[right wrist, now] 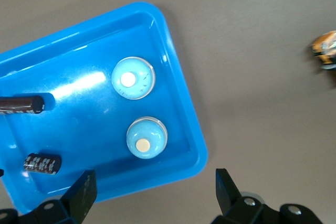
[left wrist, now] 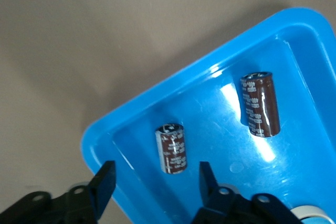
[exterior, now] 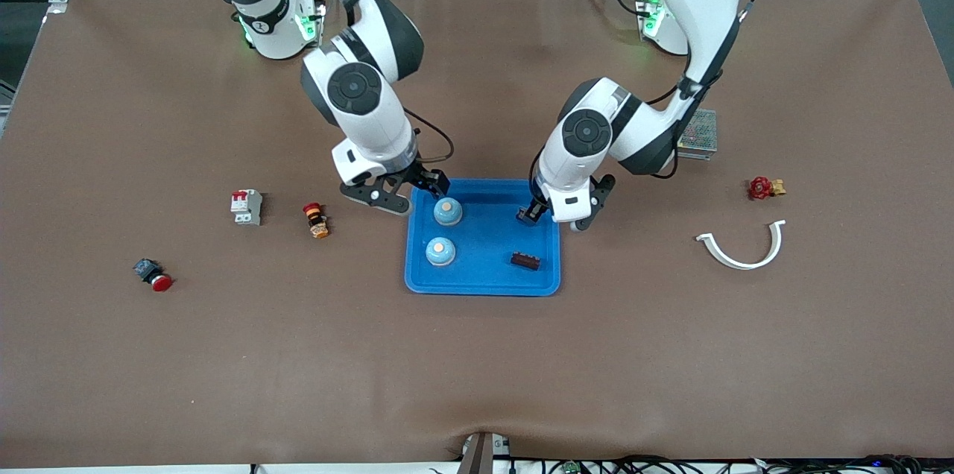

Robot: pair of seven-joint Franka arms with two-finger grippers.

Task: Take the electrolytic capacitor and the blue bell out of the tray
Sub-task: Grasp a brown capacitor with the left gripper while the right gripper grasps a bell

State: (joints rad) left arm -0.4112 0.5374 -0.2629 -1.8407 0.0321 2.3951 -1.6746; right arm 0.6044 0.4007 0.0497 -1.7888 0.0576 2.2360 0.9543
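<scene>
A blue tray (exterior: 483,282) sits mid-table. In it are two light-blue bells (exterior: 447,212) (exterior: 440,251) at the right arm's end and a brown capacitor (exterior: 525,260) lying at the left arm's end. The left wrist view shows two capacitors (left wrist: 171,148) (left wrist: 259,104) in the tray (left wrist: 131,129). My left gripper (exterior: 559,215) (left wrist: 156,182) is open and empty over the tray's corner, just above one capacitor. My right gripper (exterior: 406,194) (right wrist: 155,187) is open and empty over the tray's rim (right wrist: 184,124), beside the bells (right wrist: 146,138) (right wrist: 133,78).
Toward the right arm's end lie a white-red breaker (exterior: 246,206), an orange-black button (exterior: 316,219) and a red push button (exterior: 153,274). Toward the left arm's end lie a red valve (exterior: 764,188), a white curved piece (exterior: 743,247) and a grey power supply (exterior: 697,135).
</scene>
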